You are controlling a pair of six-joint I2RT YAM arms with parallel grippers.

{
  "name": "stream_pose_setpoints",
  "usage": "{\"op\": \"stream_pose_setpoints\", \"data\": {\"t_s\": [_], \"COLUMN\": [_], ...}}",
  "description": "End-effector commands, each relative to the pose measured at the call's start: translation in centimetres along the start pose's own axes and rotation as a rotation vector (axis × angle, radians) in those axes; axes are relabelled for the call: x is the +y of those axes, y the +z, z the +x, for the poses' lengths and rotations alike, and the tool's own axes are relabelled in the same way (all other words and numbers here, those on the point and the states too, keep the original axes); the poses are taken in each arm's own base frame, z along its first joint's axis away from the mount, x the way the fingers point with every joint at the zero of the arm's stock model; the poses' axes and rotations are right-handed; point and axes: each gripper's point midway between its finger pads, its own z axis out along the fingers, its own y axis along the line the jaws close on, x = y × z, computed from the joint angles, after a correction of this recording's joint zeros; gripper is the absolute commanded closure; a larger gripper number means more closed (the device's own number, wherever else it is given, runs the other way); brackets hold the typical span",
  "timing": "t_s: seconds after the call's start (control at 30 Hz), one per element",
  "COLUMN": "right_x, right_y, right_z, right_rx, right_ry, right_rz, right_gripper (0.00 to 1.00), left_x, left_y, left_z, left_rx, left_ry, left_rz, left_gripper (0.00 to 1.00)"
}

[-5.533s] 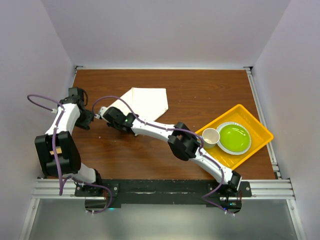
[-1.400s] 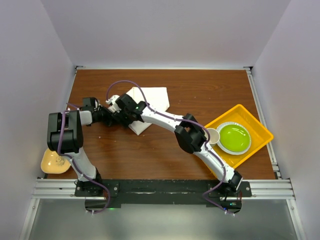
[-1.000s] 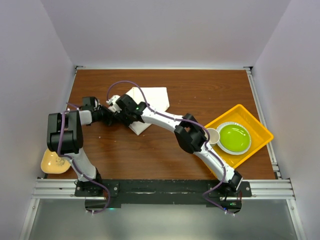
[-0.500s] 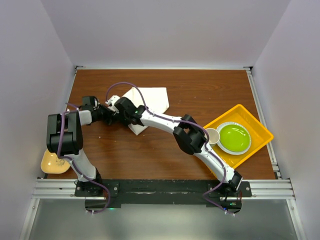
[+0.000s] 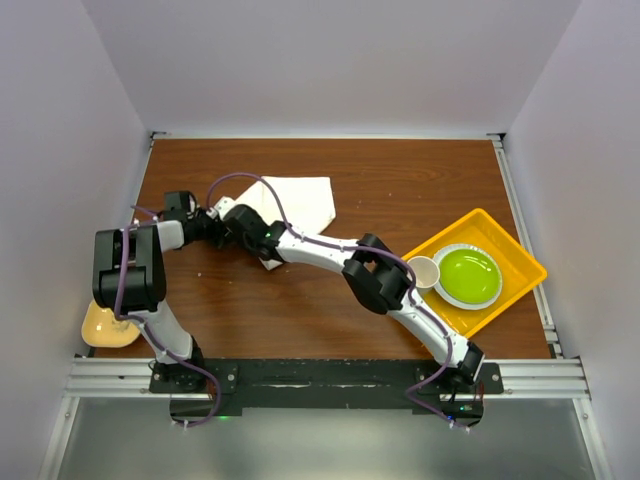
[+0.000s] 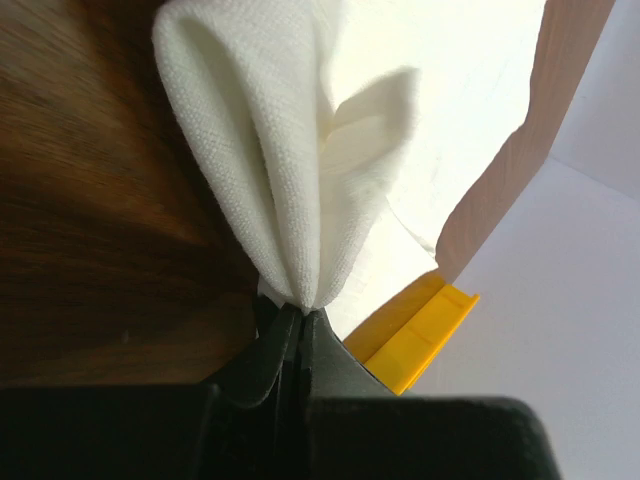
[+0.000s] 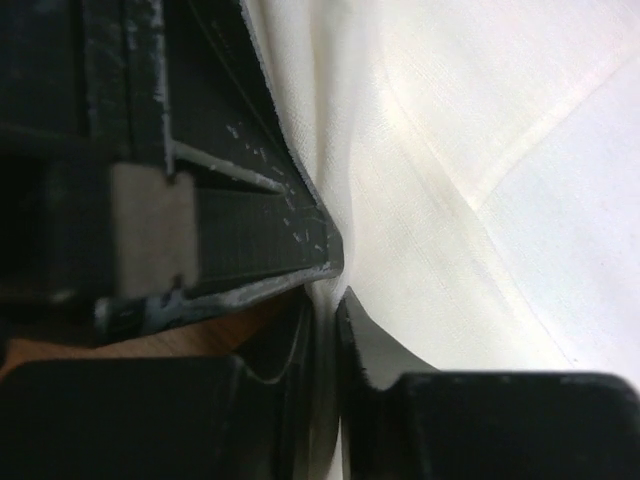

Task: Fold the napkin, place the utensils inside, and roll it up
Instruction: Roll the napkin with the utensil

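The right gripper [image 7: 322, 305] is beside the left gripper [image 6: 298, 312]; both pinch the near corner of the white cloth napkin [image 5: 300, 198], far-left on the brown wooden table [image 5: 400, 170] (light, limp; grip edges).

White links [image 5: 312, 246], black joints [image 5: 372, 284], purple cables [image 5: 235, 181]; the left pincer [image 6: 298, 310] and right pincer [image 7: 328, 296] are black.

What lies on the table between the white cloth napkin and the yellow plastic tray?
In the top view, bare brown wooden tabletop; the right arm's black elbow crosses the near side.
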Motion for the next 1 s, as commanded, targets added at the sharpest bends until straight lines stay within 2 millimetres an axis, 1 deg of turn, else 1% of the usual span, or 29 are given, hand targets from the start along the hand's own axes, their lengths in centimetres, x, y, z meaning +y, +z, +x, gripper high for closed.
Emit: {"op": "stream_pose_setpoints", "data": {"t_s": [0.0, 0.03, 0.07, 0.1, 0.13, 0.17, 0.2, 0.23, 0.27, 0.3, 0.33, 0.4, 0.43, 0.47, 0.5, 0.53, 0.6, 0.63, 0.67, 0.7, 0.73, 0.77, 0.8, 0.83, 0.87, 0.9, 0.93, 0.97], "right_x": [1.0, 1.1, 1.3, 1.9, 2.0, 2.2, 2.6, 2.5, 2.3, 2.4, 2.2, 2.3, 2.1, 2.1, 2.0, 1.7, 1.6, 0.7, 1.0, 0.6, -0.7, -0.2, -0.4, -1.2, -0.9, -1.0, -1.8, -1.7], "right_y": [1.2, 1.0, 1.1, 0.9, 0.7, 0.6, 0.5, 0.5, 0.1, 0.1, 0.1, -0.2, -0.5, -0.7, -0.9, -1.1, -1.6, -1.5, -2.0, -2.3, -2.1, -2.7, -2.6, -2.4, -2.7, -2.6, -2.3, -2.3], "right_z": [8.5, 8.4, 8.5, 8.4, 8.2, 8.1, 7.9, 7.8, 7.0, 7.4, 6.9, 6.5, 6.0, 5.5, 5.4, 4.8, 4.6, 3.7, 4.2, 4.0, 3.1, 3.9, 3.9, 3.3, 4.2, 4.4, 4.1, 4.6], "right_rx": [0.235, 0.234, 0.236, 0.234, 0.234, 0.236, 0.233, 0.230, 0.217, 0.223, 0.208, 0.209, 0.206, 0.195, 0.195, 0.185, 0.186, 0.162, 0.181, 0.175, 0.136, 0.160, 0.155, 0.128, 0.148, 0.138, 0.110, 0.128], "right_ry": [-0.058, -0.055, -0.048, -0.039, -0.027, -0.003, 0.013, 0.056, 0.106, 0.135, 0.182, 0.265, 0.325, 0.353, 0.378, 0.432, 0.502, 0.582, 0.622, 0.659, 0.732, 0.776, 0.816, 0.867, 0.902, 0.932, 0.978, 0.995], "right_rz": [-0.052, -0.061, -0.074, -0.113, -0.131, -0.152, -0.195, -0.208, -0.225, -0.247, -0.294, -0.354, -0.401, -0.432, -0.452, -0.500, -0.564, -0.596, -0.657, -0.680, -0.695, -0.765, -0.795, -0.818, -0.856, -0.873, -0.889, -0.904], "right_gripper": [0.97, 1.00, 1.00, 1.00, 1.00, 1.00, 1.00, 1.00, 1.00, 1.00, 1.00, 1.00, 1.00, 1.00, 1.00, 1.00, 1.00, 1.00, 1.00, 1.00, 1.00, 1.00, 1.00, 1.00, 1.00, 1.00, 1.00, 1.00], "left_x": [-3.4, -3.5, -3.4, -3.9, -3.7, -3.6, -4.3, -4.3, -4.3, -5.2, -5.3, -6.2, -6.2, -6.6, -7.0, -6.9, -6.9, -6.8, -6.9, -6.6, -6.4, -6.1, -6.1, -6.0, -5.6, -5.7, -6.1, -5.3], "left_y": [-1.3, -1.4, -1.4, -1.6, -1.5, -1.7, -2.0, -2.1, -2.3, -2.9, -3.2, -4.3, -4.7, -5.4, -5.8, -6.2, -7.1, -7.3, -7.6, -7.6, -7.6, -7.5, -7.3, -7.0, -6.6, -6.2, -5.9, -5.5], "left_z": [0.2, 0.2, 0.1, -0.2, -0.4, -0.5, -0.9, -1.3, -1.4, -2.0, -2.5, -3.0, -3.3, -3.5, -3.7, -4.0, -3.9, -4.0, -3.8, -3.7, -3.5, -3.3, -2.9, -2.6, -2.4, -1.7, -1.6, -1.0], "left_rx": [0.002, 0.001, -0.002, -0.009, -0.023, -0.025, -0.040, -0.058, -0.064, -0.088, -0.113, -0.147, -0.168, -0.192, -0.212, -0.235, -0.256, -0.267, -0.274, -0.273, -0.269, -0.261, -0.240, -0.227, -0.212, -0.184, -0.184, -0.161], "left_ry": [0.054, 0.061, 0.066, 0.078, 0.108, 0.119, 0.141, 0.175, 0.185, 0.212, 0.238, 0.270, 0.293, 0.315, 0.334, 0.358, 0.378, 0.393, 0.406, 0.412, 0.419, 0.420, 0.424, 0.425, 0.424, 0.431, 0.443, 0.431], "left_rz": [0.092, 0.093, 0.087, 0.091, 0.078, 0.065, 0.067, 0.055, 0.045, 0.052, 0.037, 0.038, 0.021, 0.020, 0.017, 0.000, -0.011, -0.019, -0.016, -0.020, -0.023, -0.022, -0.009, -0.001, 0.007, 0.033, 0.067, 0.072], "left_gripper": [1.00, 1.00, 1.00, 1.00, 0.98, 0.95, 0.92, 0.84, 0.81, 0.78, 0.74, 0.71, 0.69, 0.69, 0.69, 0.69, 0.69, 0.70, 0.71, 0.72, 0.74, 0.75, 0.76, 0.78, 0.80, 0.81, 0.82, 0.83]}}
